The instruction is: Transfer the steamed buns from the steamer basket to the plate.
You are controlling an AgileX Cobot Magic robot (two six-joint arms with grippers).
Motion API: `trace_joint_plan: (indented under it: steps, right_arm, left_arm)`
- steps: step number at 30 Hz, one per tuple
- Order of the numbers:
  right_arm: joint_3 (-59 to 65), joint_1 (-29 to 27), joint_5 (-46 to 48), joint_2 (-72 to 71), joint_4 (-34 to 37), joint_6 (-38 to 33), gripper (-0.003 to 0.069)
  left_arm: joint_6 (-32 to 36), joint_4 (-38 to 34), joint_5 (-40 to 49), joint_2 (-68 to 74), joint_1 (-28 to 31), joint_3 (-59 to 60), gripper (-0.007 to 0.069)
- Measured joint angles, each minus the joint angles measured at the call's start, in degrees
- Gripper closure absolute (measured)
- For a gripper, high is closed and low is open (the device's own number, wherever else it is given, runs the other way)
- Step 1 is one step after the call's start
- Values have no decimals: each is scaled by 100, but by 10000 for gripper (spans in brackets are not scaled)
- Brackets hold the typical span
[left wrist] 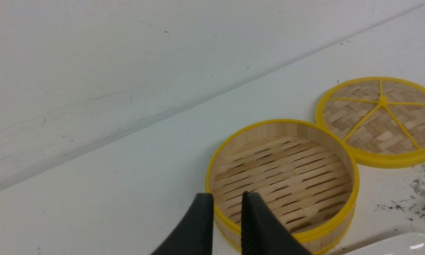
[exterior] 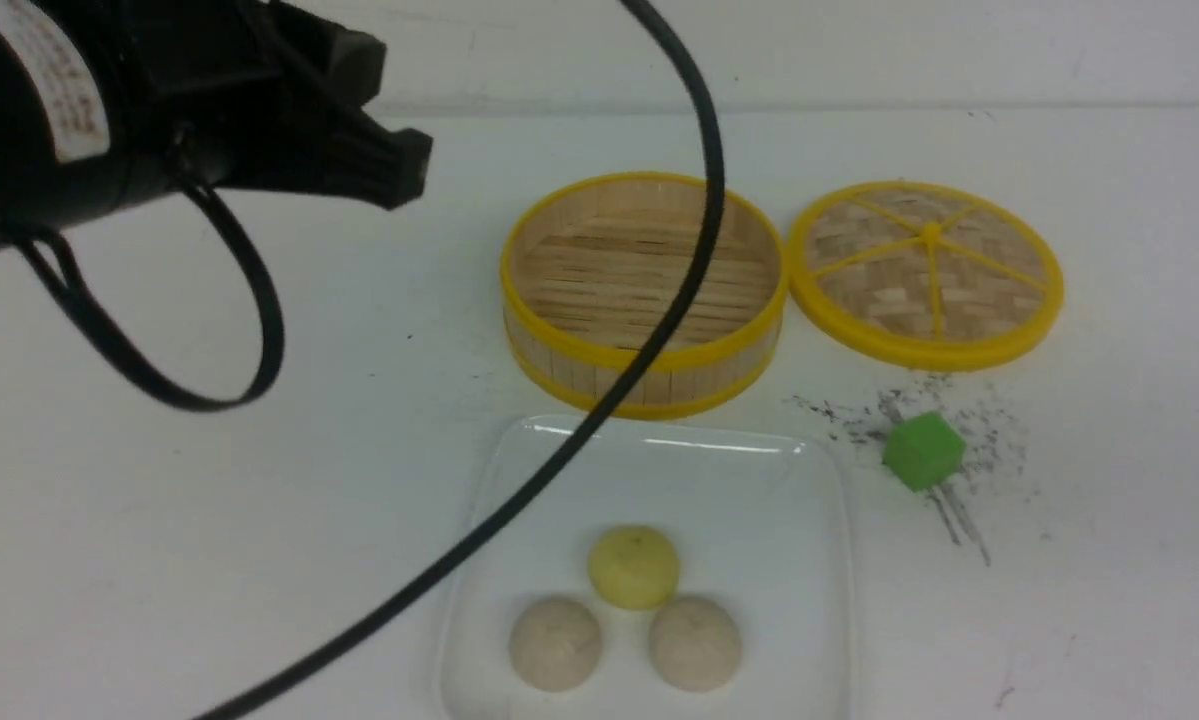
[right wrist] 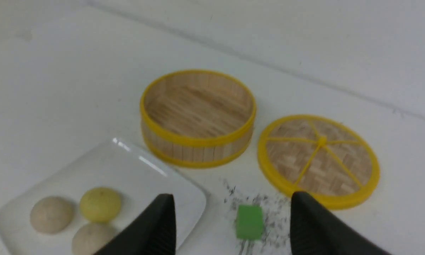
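Right tool [right wrist: 232,197] spread; three buns [exterior: 634,567] on plate [exterior: 759,500] beside basket [exterior: 649,362]

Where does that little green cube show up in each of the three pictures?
Front view: green cube on dark smudges, nearer than the lid, right of the plate.
Left wrist view: not in it.
Right wrist view: on those smudges, between lid and plate.
Shared landmark: the lid.

Front view looking down, wrist views oblique, sharing steamer basket [exterior: 609,280]
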Motion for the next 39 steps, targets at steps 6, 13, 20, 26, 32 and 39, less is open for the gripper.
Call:
trace_joint_plan:
  steps: [6,13,20,26,32,39]
  right_arm:
    - [0,0,-365,19,-663,535,251]
    - [12,0,-868,328,-1753,1302,256]
    - [671,0,-1655,497,-4028,3809,258]
    - [1140,0,-1445,497,-6837,6629,288]
    - [1170,0,-1033,260,-8018,8047,351]
    - [1170,0,-1098,-375,-6457,6328,403]
  left_arm:
    - [-283,147,-517,-337,0,606,498]
    - [-697,296,-1668,-453,0,1244,587]
    - [-783,326,-2986,-61,0,1468,622]
    - [-472,296,-3236,270,0,1468,622]
    - [-39,-25,-3105,360,0,1476,622]
    - [387,-209,-3087,360,0,1476,622]
